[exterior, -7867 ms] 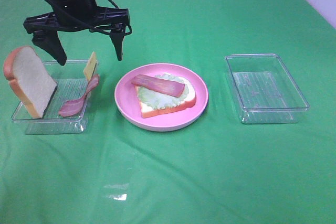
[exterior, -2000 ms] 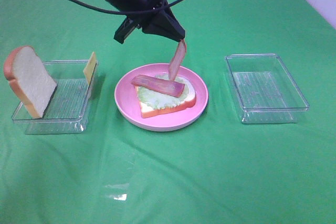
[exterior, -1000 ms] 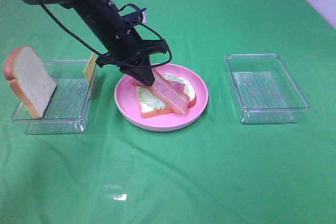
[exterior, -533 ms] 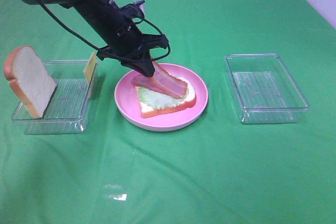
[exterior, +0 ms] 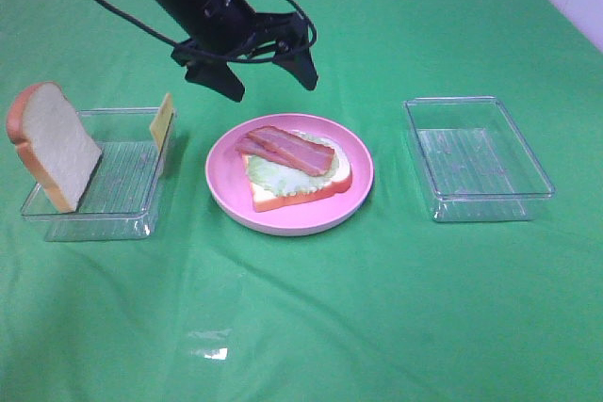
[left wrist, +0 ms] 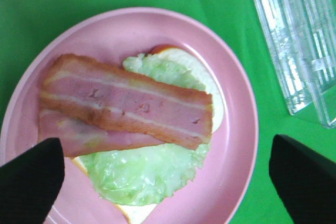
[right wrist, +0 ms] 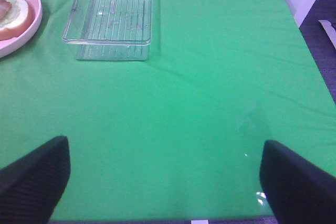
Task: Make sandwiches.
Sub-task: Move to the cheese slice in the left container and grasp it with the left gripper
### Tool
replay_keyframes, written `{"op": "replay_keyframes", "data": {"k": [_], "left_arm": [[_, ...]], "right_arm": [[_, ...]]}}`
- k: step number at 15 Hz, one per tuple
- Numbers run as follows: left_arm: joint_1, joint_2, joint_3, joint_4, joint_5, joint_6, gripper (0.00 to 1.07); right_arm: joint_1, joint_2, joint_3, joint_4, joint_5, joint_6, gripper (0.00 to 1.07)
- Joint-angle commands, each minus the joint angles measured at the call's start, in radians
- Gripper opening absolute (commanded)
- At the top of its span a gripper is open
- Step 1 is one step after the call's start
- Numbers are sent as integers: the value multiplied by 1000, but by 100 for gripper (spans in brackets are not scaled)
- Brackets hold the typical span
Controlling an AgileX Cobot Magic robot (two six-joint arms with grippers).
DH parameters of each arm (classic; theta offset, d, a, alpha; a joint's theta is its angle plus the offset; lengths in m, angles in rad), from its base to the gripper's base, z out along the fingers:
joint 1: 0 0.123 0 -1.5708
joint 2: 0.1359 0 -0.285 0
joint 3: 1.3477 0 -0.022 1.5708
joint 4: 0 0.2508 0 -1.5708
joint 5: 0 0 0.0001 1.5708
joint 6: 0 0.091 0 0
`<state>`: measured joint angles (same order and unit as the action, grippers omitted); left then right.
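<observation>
On the pink plate (exterior: 226,197) lies the open sandwich (exterior: 297,168): a bread slice with lettuce (left wrist: 147,174) and two bacon strips (left wrist: 126,106) side by side on top. My left gripper (exterior: 270,84) hangs open just above and behind the plate, holding nothing; its two dark fingertips (left wrist: 29,182) frame the plate (left wrist: 236,129) in the left wrist view. A second bread slice (exterior: 52,143) leans upright in the left clear tray (exterior: 113,209), with a yellow cheese square (exterior: 162,120) against the tray's right wall. My right gripper (right wrist: 165,179) stands open over bare green cloth.
An empty clear tray (exterior: 476,157) sits right of the plate and also shows in the right wrist view as the tray (right wrist: 113,17), beside the plate's edge (right wrist: 26,27). Green cloth covers the table. The table's right edge (right wrist: 310,35) is close.
My left gripper has let go of the second bacon strip, which now lies on the sandwich. It opened wide and rose up and back from the plate.
</observation>
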<state>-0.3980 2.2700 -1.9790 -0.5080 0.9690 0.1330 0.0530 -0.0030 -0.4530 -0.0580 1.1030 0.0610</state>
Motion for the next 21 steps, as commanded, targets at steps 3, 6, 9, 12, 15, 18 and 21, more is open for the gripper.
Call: {"op": "replay_keyframes", "data": {"k": [3, 6, 9, 12, 15, 18, 21], "left_arm": [[-1, -39, -270, 274, 313, -289, 100], [1, -77, -290, 487, 348, -416, 100], [26, -84, -272, 477, 348, -422, 100], [52, -85, -101, 470, 348, -464, 99], [78, -79, 19, 521, 347, -498, 99], [100, -46, 26, 519, 339, -517, 99], [100, -17, 26, 508, 274, -524, 99]], "right_arm": [[-5, -27, 2, -3, -2, -10, 95], [-5, -27, 2, -3, -2, -10, 95], [-5, -27, 2, -3, -2, -10, 95], [-5, -27, 2, -3, -2, -10, 95], [-5, -27, 2, -3, -2, -10, 95], [-5, -27, 2, 0, -2, -10, 95], [-5, -27, 2, 0, -2, -10, 95]]}}
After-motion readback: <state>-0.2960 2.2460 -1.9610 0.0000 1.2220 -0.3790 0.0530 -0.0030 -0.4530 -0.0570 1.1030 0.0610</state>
